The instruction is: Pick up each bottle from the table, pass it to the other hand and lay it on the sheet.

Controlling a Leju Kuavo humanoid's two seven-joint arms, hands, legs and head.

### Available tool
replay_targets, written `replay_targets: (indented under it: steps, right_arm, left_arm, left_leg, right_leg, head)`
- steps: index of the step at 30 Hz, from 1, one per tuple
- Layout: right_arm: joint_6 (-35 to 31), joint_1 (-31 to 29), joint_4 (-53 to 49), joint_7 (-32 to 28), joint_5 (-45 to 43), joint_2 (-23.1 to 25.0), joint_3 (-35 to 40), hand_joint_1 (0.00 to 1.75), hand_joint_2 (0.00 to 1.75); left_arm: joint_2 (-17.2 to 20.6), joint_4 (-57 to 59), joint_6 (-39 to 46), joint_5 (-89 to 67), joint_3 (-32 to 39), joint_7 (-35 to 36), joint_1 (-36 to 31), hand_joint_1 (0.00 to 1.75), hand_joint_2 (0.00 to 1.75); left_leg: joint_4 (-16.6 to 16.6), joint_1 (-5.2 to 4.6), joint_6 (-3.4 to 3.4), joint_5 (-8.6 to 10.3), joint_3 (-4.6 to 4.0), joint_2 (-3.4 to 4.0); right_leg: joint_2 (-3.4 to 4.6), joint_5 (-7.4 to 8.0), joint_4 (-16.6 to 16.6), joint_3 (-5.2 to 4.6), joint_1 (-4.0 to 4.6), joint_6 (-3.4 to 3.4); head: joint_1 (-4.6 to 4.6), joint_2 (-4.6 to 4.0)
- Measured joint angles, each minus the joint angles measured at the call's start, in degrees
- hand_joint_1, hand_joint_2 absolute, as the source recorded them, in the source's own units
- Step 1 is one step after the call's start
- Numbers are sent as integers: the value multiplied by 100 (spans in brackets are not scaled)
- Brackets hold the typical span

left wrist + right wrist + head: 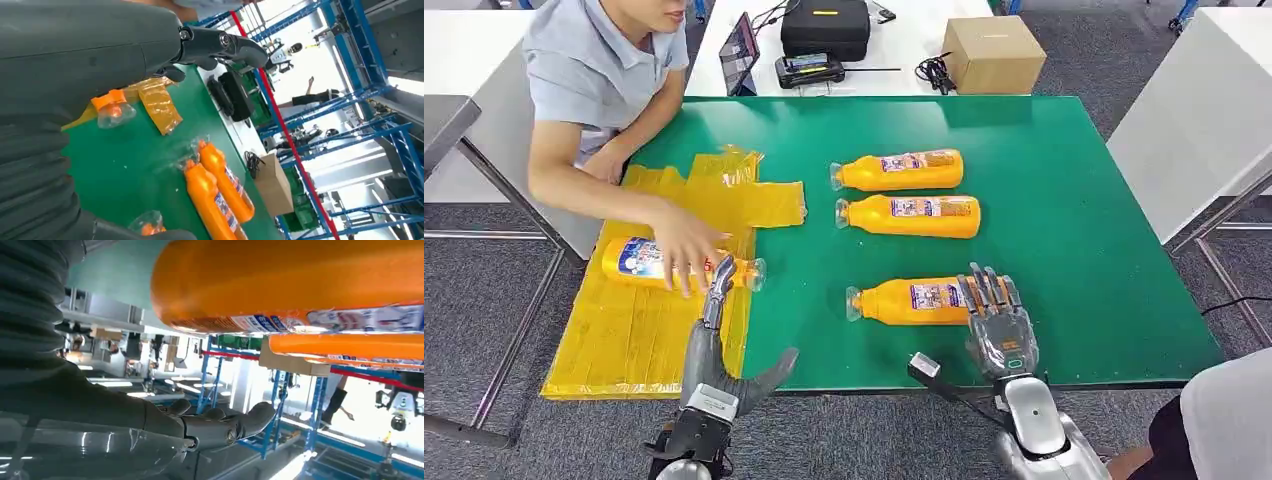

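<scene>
Three orange bottles lie on the green table: a far one, a middle one and a near one. My right hand hovers over the near bottle's base end with its fingers spread and nothing in its grasp. In the right wrist view that bottle sits close beside the extended fingers. Another bottle lies on the yellow sheet, with a person's hand on it. My left hand is open, fingers stretched toward that bottle's neck.
A person sits at the table's left corner, arm reaching across the sheet. Behind the green table stand a cardboard box, a black bag and a tablet. A white table stands to the right. Another person is at lower right.
</scene>
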Motion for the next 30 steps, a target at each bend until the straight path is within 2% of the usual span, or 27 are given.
replay_targets:
  steps: [9,19,30]
  right_arm:
    - [-39,-397,326,-90,-94,-110,140,0,175]
    - [-68,-632,826,-411,-702,-33,241,0,175]
    - [129,-827,1181,-153,-430,-22,385,0,175]
  left_arm:
    - [0,65,-11,24,-85,7,-22,0,175]
    - [2,170,-11,70,-129,17,-107,0,175]
    - [4,232,-252,372,-212,87,-142,0,175]
  left_leg:
    - [0,1,0,0,0,0]
    - [0,0,1,0,0,-1]
    - [0,0,1,0,0,-1]
  right_leg:
    - [0,0,0,-1,1,0]
    - [-1,0,0,0,0,0]
    - [-1,0,0,0,0,0]
  head:
    - [-2,0]
    - [-2,0]
    - [-2,0]
